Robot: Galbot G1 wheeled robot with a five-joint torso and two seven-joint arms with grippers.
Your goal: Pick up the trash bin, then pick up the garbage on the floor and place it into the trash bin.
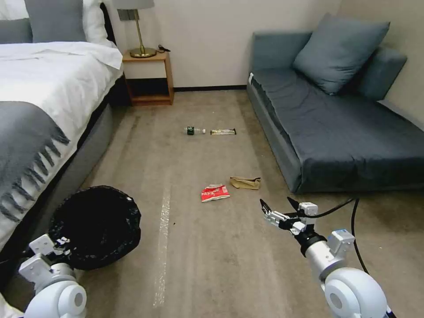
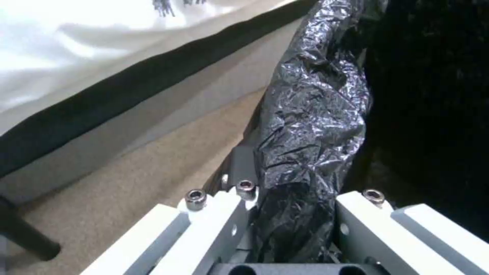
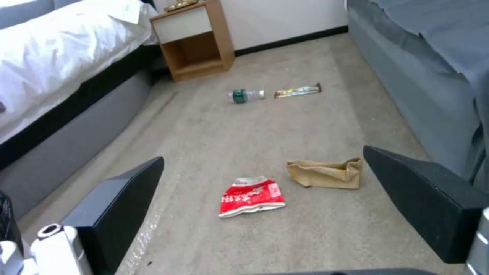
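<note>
The trash bin (image 1: 95, 225), lined with a black bag, is at the lower left beside the bed. My left gripper (image 1: 62, 245) is shut on its near rim; the left wrist view shows the bagged rim (image 2: 311, 126) clamped between the white fingers (image 2: 214, 217). My right gripper (image 1: 276, 202) hangs open above the carpet, empty, just right of the garbage. A red-and-white packet (image 1: 215, 192) (image 3: 252, 195) and a brown paper bag (image 1: 245, 182) (image 3: 326, 173) lie close ahead of it. Farther off lie a small bottle (image 1: 193, 130) (image 3: 245, 95) and a long wrapper (image 1: 223, 131) (image 3: 298, 90).
A bed (image 1: 44, 88) runs along the left and a grey sofa (image 1: 344, 132) along the right, with a carpet lane between them. A wooden nightstand (image 1: 148, 77) with a lamp stands at the far wall. A black cable (image 1: 353, 221) trails from my right arm.
</note>
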